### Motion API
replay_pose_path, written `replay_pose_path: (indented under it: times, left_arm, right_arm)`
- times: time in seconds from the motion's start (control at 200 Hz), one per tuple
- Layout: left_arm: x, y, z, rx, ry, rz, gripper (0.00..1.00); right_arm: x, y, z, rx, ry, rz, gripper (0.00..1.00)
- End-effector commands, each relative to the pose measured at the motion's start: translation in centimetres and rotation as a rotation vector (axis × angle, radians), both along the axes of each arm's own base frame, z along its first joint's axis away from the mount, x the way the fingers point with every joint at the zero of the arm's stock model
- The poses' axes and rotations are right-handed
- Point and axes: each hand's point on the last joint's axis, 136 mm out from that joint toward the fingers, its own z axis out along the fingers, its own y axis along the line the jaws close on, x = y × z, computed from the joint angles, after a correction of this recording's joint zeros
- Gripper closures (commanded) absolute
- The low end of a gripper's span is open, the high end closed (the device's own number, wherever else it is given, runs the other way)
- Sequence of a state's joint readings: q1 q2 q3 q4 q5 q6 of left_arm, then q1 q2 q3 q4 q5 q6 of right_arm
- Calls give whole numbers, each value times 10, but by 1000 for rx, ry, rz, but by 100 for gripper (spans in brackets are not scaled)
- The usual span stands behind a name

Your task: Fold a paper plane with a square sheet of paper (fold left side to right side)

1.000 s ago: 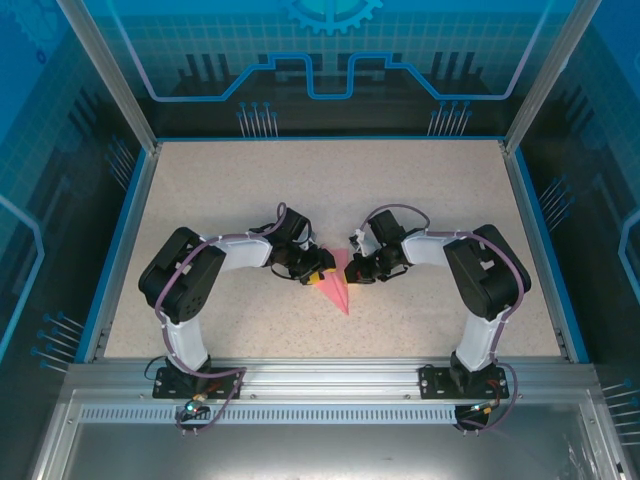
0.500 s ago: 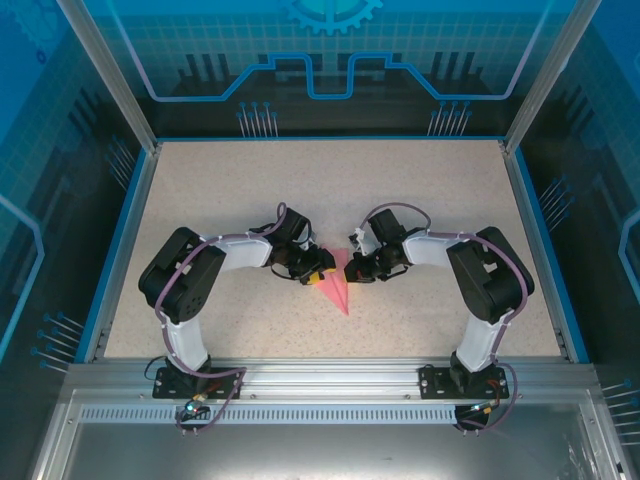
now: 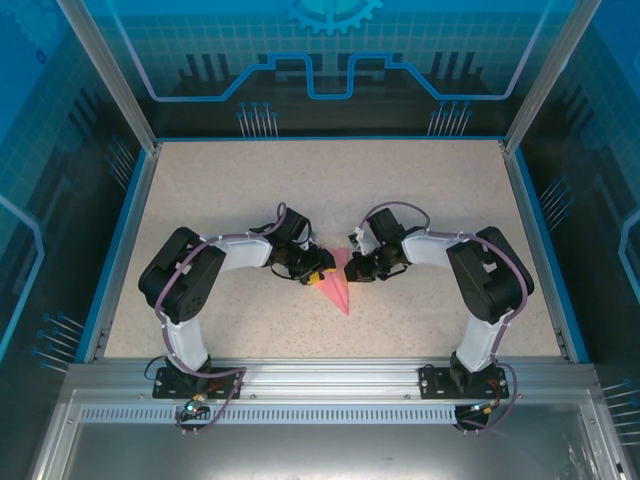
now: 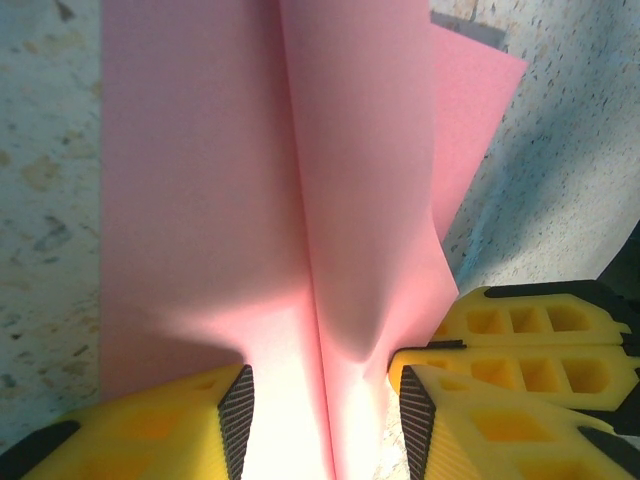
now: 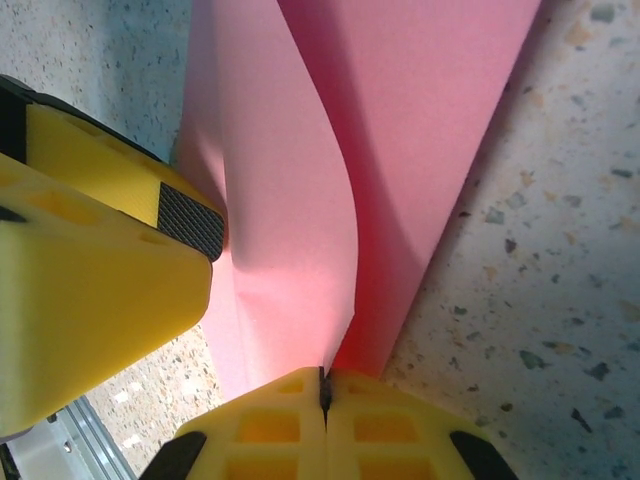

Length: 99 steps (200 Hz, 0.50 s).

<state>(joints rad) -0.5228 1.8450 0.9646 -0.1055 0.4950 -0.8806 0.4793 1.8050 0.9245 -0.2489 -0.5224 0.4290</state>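
Right pincer (image 5: 323, 385) pressed together, pinching raised flap of paper plane (image 5: 400, 120). Left pincer (image 4: 325, 405) spread, straddling centre crease. Paper plane on bench (image 3: 300, 190).

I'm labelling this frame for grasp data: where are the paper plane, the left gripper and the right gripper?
paper plane (image 3: 340, 289): top external view, middle of its visible pink body.
left gripper (image 4: 325, 410): left wrist view, midway between its yellow fingertips.
right gripper (image 5: 323, 392): right wrist view, where its shut fingertips meet.
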Motion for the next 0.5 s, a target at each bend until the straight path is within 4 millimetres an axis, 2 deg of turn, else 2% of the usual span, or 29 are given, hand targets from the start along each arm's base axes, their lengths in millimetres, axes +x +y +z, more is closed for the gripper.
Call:
replay_pose_path:
  times: [0.0, 0.33, 0.49]
  left_arm:
    - [-12, 9, -19, 60, 46, -13, 54]
    - [-13, 9, -17, 58, 41, -14, 54]
    - [-13, 9, -19, 62, 44, -13, 54]
  right_arm:
    - [-4, 3, -3, -19, 15, 21, 100]
    - [-11, -1, -15, -51, 46, 24, 100]
    - [-7, 0, -10, -44, 32, 22, 100]
